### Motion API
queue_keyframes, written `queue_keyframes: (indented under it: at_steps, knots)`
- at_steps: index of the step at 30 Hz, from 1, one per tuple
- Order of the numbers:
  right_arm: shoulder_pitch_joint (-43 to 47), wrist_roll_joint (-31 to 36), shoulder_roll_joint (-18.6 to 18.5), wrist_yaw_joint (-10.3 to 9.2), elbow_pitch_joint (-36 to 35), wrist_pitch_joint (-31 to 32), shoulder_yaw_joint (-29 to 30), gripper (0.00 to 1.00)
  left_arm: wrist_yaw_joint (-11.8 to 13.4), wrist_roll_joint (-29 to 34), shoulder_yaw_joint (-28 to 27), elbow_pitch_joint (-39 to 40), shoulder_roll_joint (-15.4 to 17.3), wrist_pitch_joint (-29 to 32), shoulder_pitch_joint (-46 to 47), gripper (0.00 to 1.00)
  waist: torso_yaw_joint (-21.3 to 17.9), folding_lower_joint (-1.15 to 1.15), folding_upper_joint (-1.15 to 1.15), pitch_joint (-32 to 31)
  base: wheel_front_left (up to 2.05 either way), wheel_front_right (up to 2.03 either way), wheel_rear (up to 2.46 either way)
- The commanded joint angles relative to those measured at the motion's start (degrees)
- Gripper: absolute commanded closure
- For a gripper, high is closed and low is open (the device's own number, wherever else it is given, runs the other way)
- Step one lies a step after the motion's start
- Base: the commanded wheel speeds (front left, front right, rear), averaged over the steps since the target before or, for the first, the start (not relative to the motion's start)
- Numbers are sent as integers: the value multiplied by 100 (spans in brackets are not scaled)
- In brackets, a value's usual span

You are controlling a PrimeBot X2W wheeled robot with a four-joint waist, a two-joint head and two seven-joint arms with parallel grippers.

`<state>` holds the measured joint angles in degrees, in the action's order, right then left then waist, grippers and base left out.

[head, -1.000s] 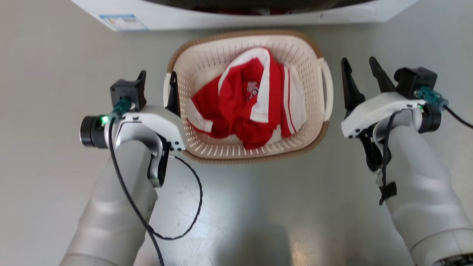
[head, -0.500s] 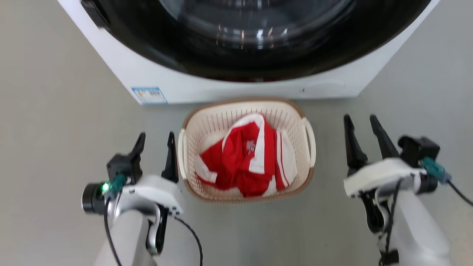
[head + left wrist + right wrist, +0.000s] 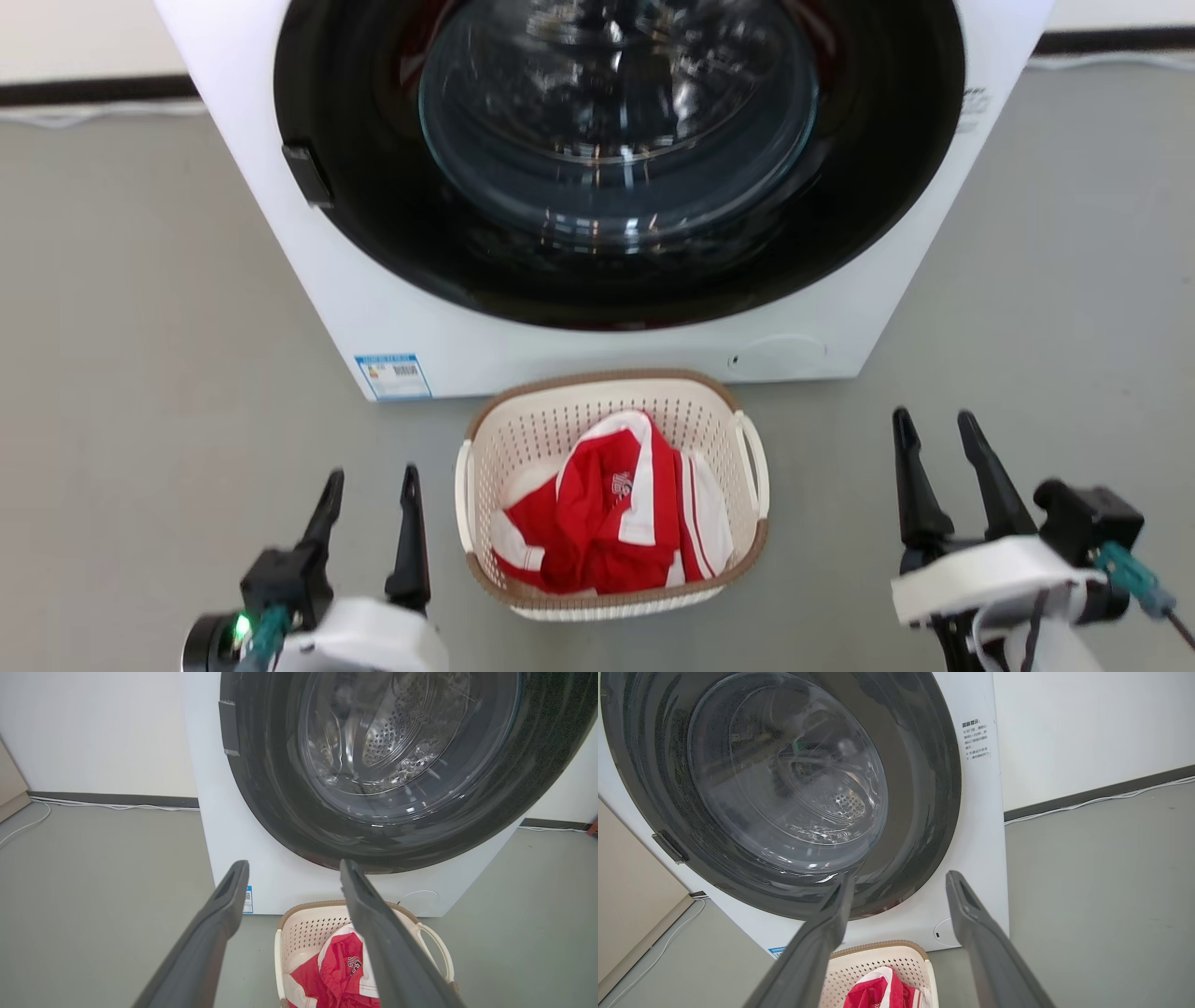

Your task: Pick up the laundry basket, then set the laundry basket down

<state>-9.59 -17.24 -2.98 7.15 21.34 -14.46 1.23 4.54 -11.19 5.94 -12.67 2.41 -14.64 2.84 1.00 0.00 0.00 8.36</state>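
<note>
Since the earlier frame the head camera has risen, and the left gripper [image 3: 368,478] has drawn clear of the laundry basket [image 3: 560,431]. It now stands beside the left handle, not touching. The basket rests on the floor against the washing machine [image 3: 392,308], one handle toward each arm. Both grippers are wide and empty, fingers pointing at the machine. The right gripper [image 3: 934,420] stands farther off.

We see a cream laundry basket [image 3: 560,434], dotted with small holes and edged in woven-look brown, and a red garment [image 3: 597,523] with white bands. We note a white washing machine [image 3: 560,350] with a black door ring and a small blue label [image 3: 392,375], and a plain grey floor [image 3: 140,373]. The left end effector [image 3: 372,472] and right end effector [image 3: 932,414] have black fingers.
</note>
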Motion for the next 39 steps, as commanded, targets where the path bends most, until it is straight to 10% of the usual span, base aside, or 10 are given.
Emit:
queue_keyframes:
  at_steps: [1,39]
  knots:
    - [68,-15,11,34,-212,-53,-154,0,29,36,-160,226,52,-36,-67,0,-38,0,0,-205,0,0,0]
    - [1341,56,11,34,-1022,-54,-36,0,125,127,-129,1254,47,-36,-1498,0,-174,0,0,-994,0,0,0]
